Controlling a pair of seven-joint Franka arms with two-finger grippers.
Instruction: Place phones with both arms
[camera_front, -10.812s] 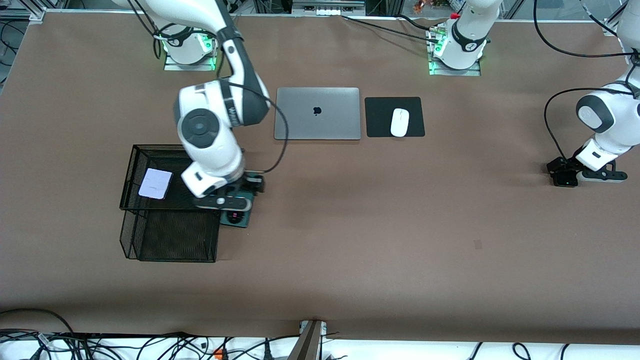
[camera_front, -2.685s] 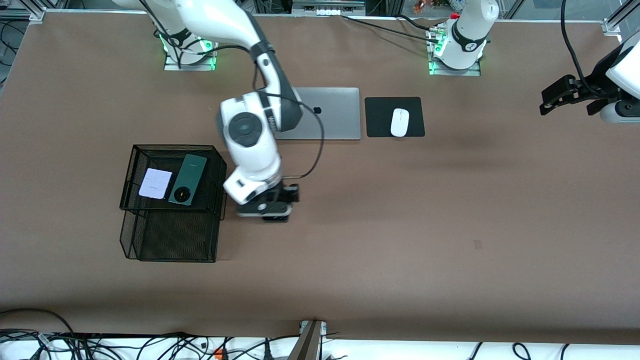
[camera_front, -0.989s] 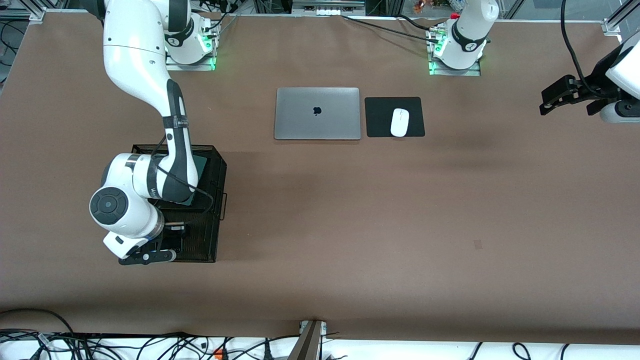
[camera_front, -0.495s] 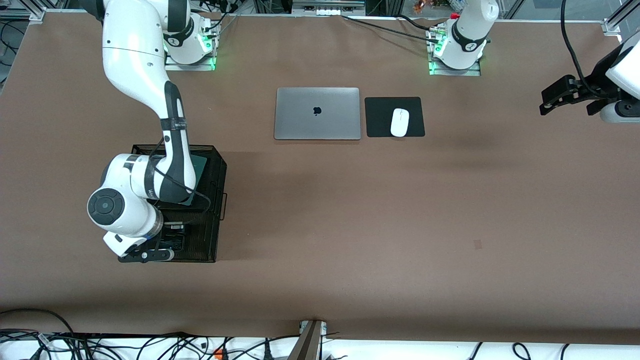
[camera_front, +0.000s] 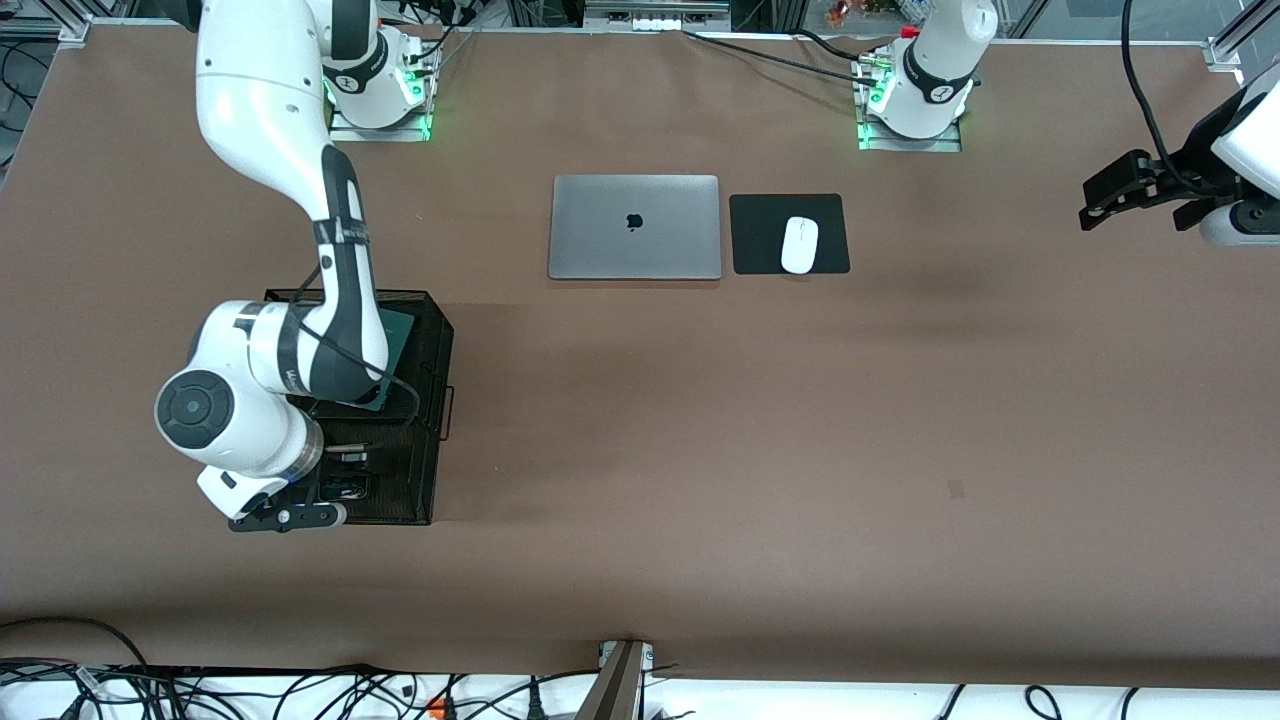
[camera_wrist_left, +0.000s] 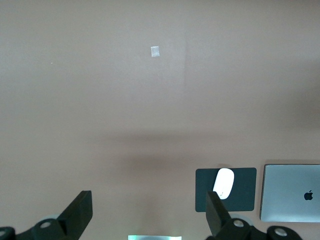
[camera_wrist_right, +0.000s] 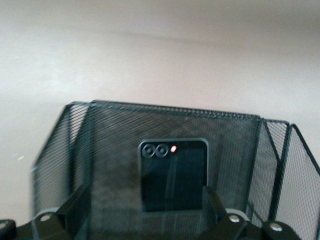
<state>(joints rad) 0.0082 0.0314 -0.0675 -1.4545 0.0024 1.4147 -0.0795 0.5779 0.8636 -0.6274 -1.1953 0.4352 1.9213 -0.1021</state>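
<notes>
My right gripper (camera_front: 300, 505) is open and empty, low at the lower tier of a black mesh two-tier basket (camera_front: 438, 345). The small squarish black phone (camera_front: 346, 487) lies flat in that lower tier; in the right wrist view the black phone (camera_wrist_right: 173, 174) lies just past my open right gripper (camera_wrist_right: 146, 212). The dark green phone (camera_front: 401, 333) lies in the upper tier, mostly covered by my right arm. The white-pink phone is hidden under that arm. My left gripper (camera_front: 1115, 192) waits open and empty, raised over the left arm's end of the table, and its own view shows the left gripper (camera_wrist_left: 147, 215) with nothing in it.
A closed grey laptop (camera_front: 634, 227) and a white mouse (camera_front: 799, 244) on a black pad (camera_front: 830, 215) lie between the two bases. They also show in the left wrist view, the laptop (camera_wrist_left: 291, 199) and the mouse (camera_wrist_left: 223, 182).
My right arm carried the black phone from beside the basket to the lower tier and let it go. In the last second it has drawn slightly back. The left arm rose and then stayed still.
</notes>
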